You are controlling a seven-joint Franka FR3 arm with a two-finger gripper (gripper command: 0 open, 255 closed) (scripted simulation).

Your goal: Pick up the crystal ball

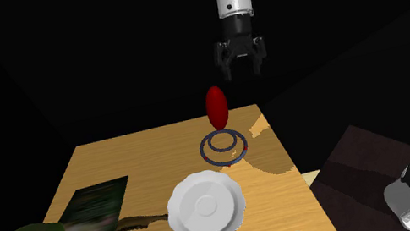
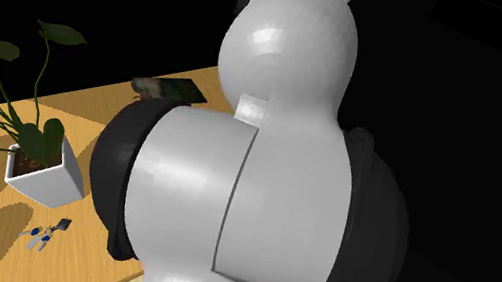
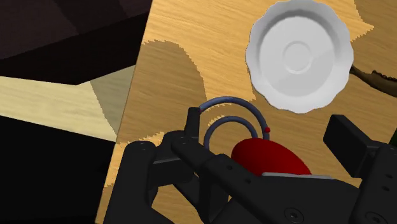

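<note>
In the shoulder view, on the wooden table (image 1: 107,157) beyond the white scalloped plate (image 1: 205,208), the red crystal ball (image 1: 216,107) stands untouched on its ring stand (image 1: 224,147). The gripper (image 1: 244,71) hangs above it, well apart, fingers spread and empty. Descent, grasp and lift are all left to do.

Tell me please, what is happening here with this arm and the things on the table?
The white arm holds its black gripper in the air above a red egg-shaped ball. The ball stands upright on a dark ringed base on the wooden table. The gripper is open and does not touch the ball, so nothing is picked up yet. A white plate lies on the table beside the base.
</note>
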